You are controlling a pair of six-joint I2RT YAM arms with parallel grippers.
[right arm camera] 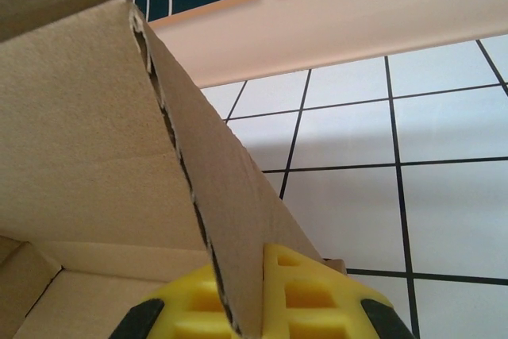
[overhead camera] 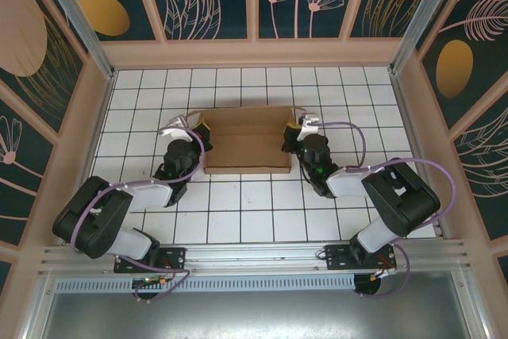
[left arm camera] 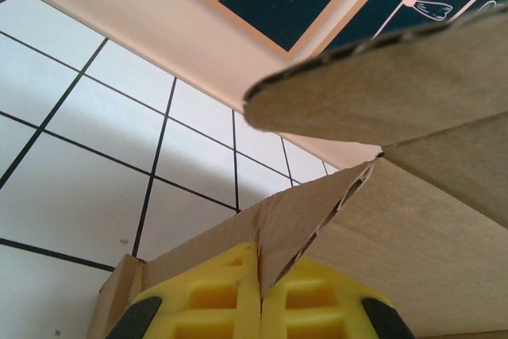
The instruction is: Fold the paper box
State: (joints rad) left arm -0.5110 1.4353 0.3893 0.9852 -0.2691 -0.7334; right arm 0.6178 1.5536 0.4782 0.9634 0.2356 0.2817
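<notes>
The paper box (overhead camera: 246, 142) is plain brown cardboard, partly folded, lying in the middle of the white tiled table. My left gripper (overhead camera: 193, 126) is at its left end and my right gripper (overhead camera: 299, 126) at its right end. In the left wrist view the yellow fingers (left arm camera: 214, 299) are shut on a raised cardboard side flap (left arm camera: 313, 208), with a rounded flap (left arm camera: 381, 89) above. In the right wrist view the yellow fingers (right arm camera: 317, 295) pinch the box's upright right side flap (right arm camera: 214, 188), and the box's inner wall (right arm camera: 79, 132) lies to its left.
The white tiled table (overhead camera: 238, 204) is fenced by a pale wooden wall (overhead camera: 254, 53) with dark floral panels behind. A metal rail (overhead camera: 254, 256) runs along the near edge by the arm bases.
</notes>
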